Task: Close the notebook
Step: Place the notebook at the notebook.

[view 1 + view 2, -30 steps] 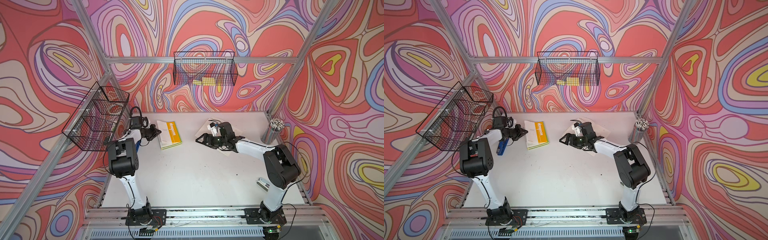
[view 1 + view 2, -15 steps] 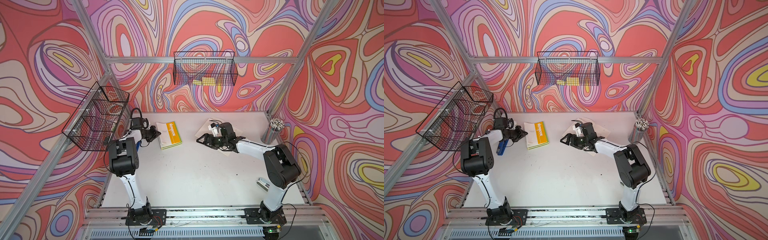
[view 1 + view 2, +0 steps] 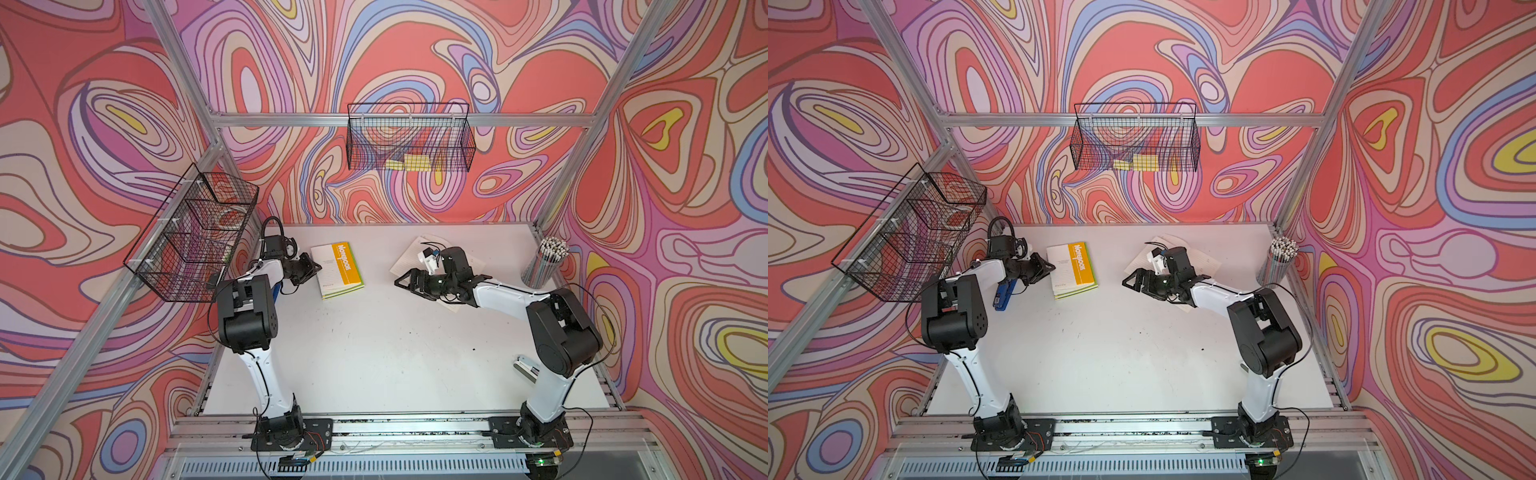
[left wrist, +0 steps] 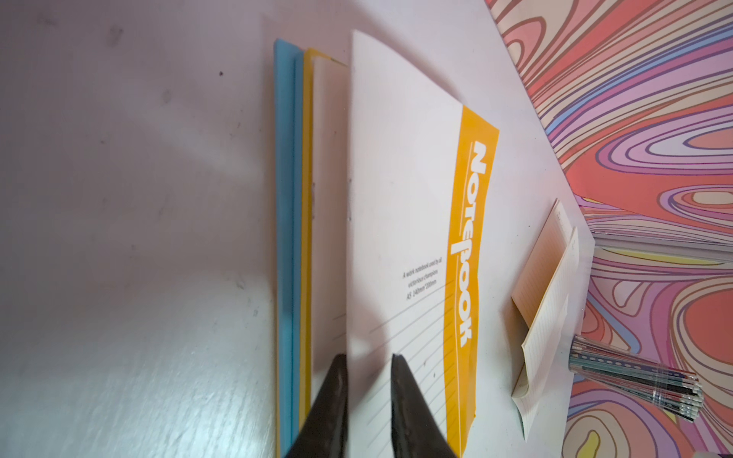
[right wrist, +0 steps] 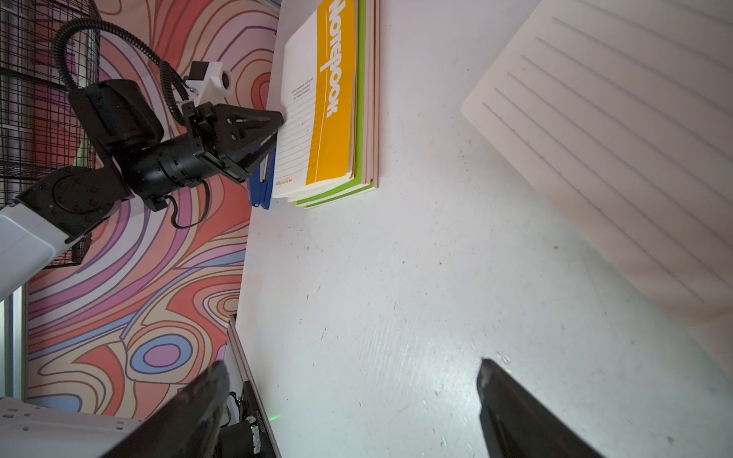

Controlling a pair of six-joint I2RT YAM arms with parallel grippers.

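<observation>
The notebook [image 3: 337, 270] lies far left on the surface [image 3: 374, 353], cover up, atop a stack [image 5: 369, 99]. Its long axis runs near to far, the far end leaning slightly left. The title reads from far to near along the orange right band. The left end effector [image 4: 369, 372] is narrowly parted astride the cover's left edge. The right end effector [image 5: 353, 380] gapes wide, empty, mid-surface.

White links [image 3: 498, 297], black joints [image 3: 565, 336], black cables [image 5: 119, 31].
</observation>
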